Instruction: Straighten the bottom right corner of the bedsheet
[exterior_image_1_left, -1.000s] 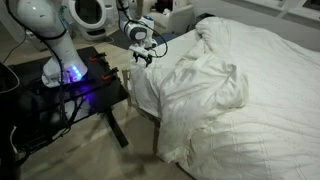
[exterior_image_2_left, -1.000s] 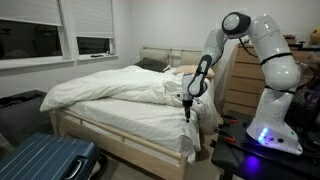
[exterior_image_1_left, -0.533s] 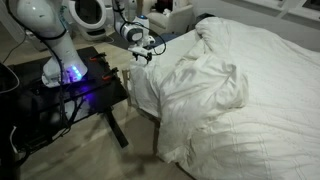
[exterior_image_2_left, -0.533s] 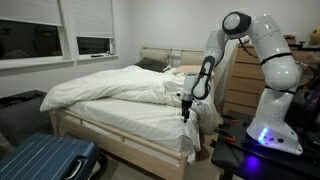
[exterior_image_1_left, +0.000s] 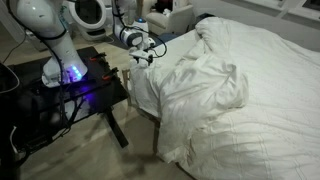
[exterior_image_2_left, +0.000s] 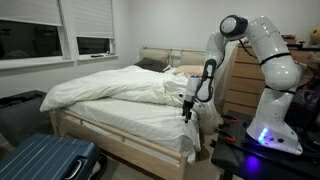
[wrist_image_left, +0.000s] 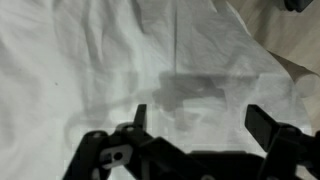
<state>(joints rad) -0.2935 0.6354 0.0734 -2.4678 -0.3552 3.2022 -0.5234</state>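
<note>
Bedroom setting: a window (exterior_image_2_left: 40, 42) behind, and a wooden bed frame (exterior_image_2_left: 115, 142) as the surface that carries everything. The jaws stand wide open and hold nothing. In the wrist view the two dark fingers (wrist_image_left: 140, 116) are well apart, with only white cloth and their own shadow beneath them. Whether the tips touch the cloth cannot be told.

Both exterior views show the jaws pointing down near the bed's edge on the arm's (exterior_image_2_left: 250, 40) side. Just below and beside them hangs the bottom right corner (exterior_image_2_left: 201, 124), draped over the frame in soft vertical folds. Beyond it the bedsheet (exterior_image_1_left: 255, 95) lies fairly flat at the foot of the bed, with a thick duvet bunched into a ridge on top of it.

The sheet looks light, limp and thin, so it should bunch rather than slide as one piece. It will likely drag its neighbouring folds along when pulled. A pinch on the blunt edge of the corner itself, taking a single layer or a small fold, seems the best hold. The ridge is not the place.
</note>
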